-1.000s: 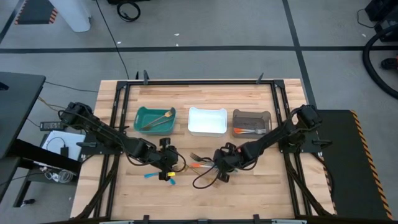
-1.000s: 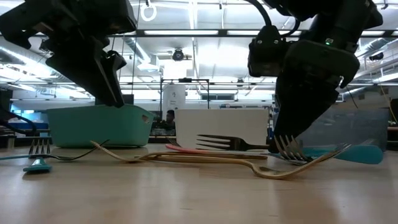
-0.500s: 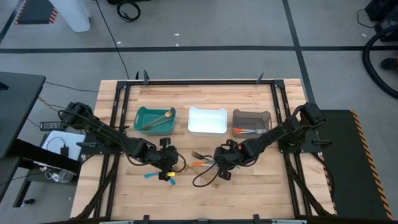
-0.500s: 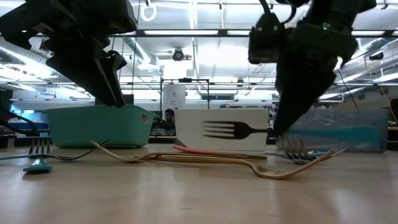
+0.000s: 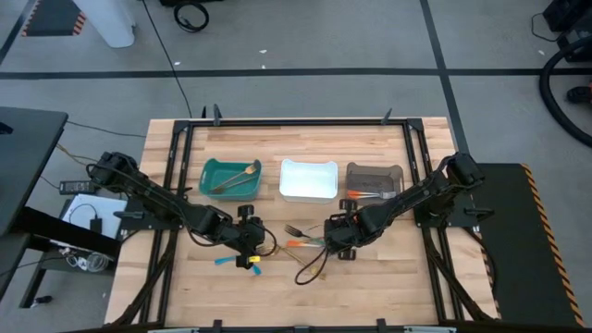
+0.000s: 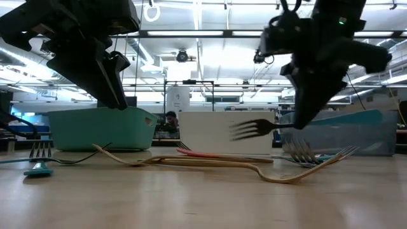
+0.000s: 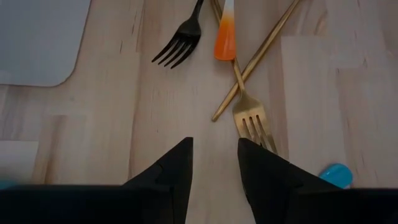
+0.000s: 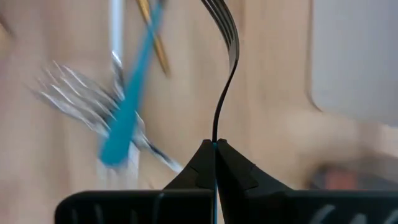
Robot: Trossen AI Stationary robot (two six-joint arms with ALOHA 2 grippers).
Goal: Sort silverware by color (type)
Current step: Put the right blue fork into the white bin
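My right gripper [image 5: 327, 237] [image 8: 215, 146] is shut on a fork with a black head [image 6: 251, 129], held above the table in front of the white bin [image 5: 307, 180]. My left gripper [image 5: 248, 244] [image 7: 214, 152] hangs open over bare wood, touching nothing. Beyond its fingers lie two crossed gold utensils [image 7: 249, 118] and an orange handle [image 7: 224, 34]. A silver fork [image 8: 124, 118] lies on the wood below the right gripper, with another utensil's blue handle across it. Two small blue pieces [image 5: 222, 261] lie near the left gripper. My right gripper pinches the fork's thin black neck [image 8: 216, 134] between its two fingertips, coming down at a slant from the table's right. The fork is lifted clear and lies about level, tines toward the table's left. A blue handle [image 6: 356, 117] runs on behind the fingers.
Three bins stand in a row at the far side: a teal one [image 5: 211, 176] holding a gold utensil, a white one, and a grey one [image 5: 375, 172] holding orange-handled pieces. A looped gold utensil [image 5: 310, 268] lies toward the near edge. Black frame rails border the table.
My right gripper has risen and drifted toward the table's right and far side, staying shut. The black-headed fork has gone from lying on the table to hanging clear of it, still about level. The other utensils stay where they were.
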